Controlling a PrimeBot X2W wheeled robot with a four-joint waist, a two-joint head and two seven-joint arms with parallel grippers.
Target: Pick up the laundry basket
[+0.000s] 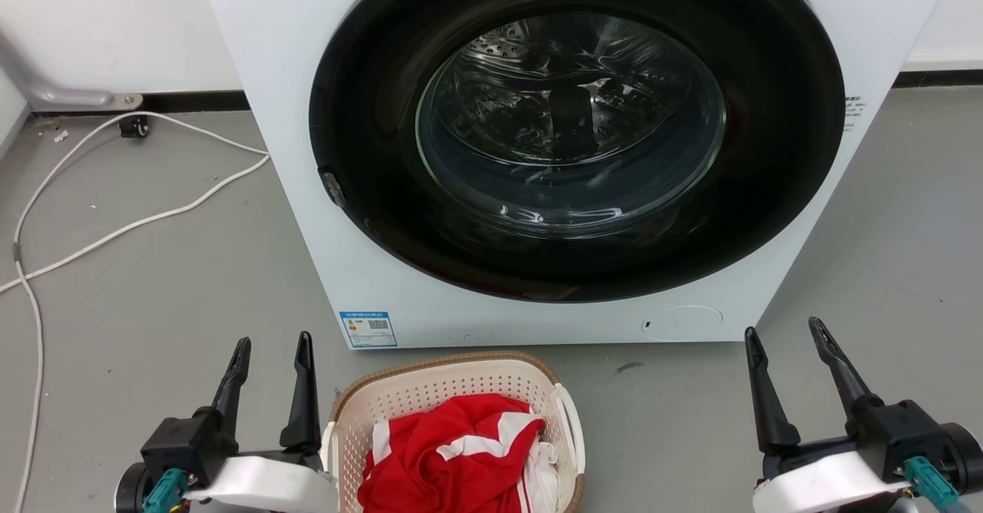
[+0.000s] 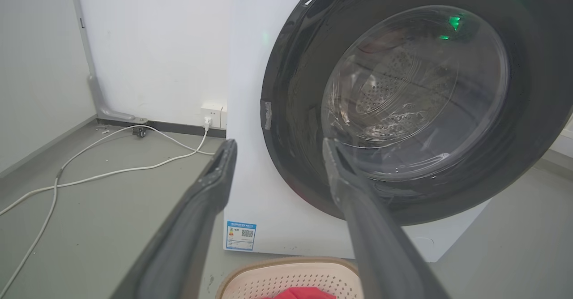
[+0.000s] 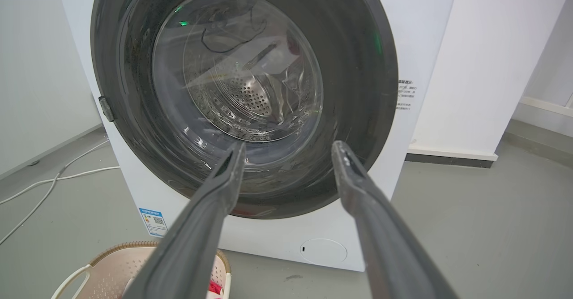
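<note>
The laundry basket stands on the floor in front of the washer, cream with perforated walls, a brown woven-look rim and white side handles. Red and white clothes lie inside it. My left gripper is open just left of the basket, fingers pointing toward the washer. My right gripper is open well to the basket's right, apart from it. In the left wrist view the basket shows at the bottom edge between my open left gripper fingers. In the right wrist view the basket sits lower left of my open right gripper.
A white front-loading washer with a shut dark round door stands close behind the basket. White cables trail over the grey floor at the left, running to a wall socket. Bare grey floor lies to the right.
</note>
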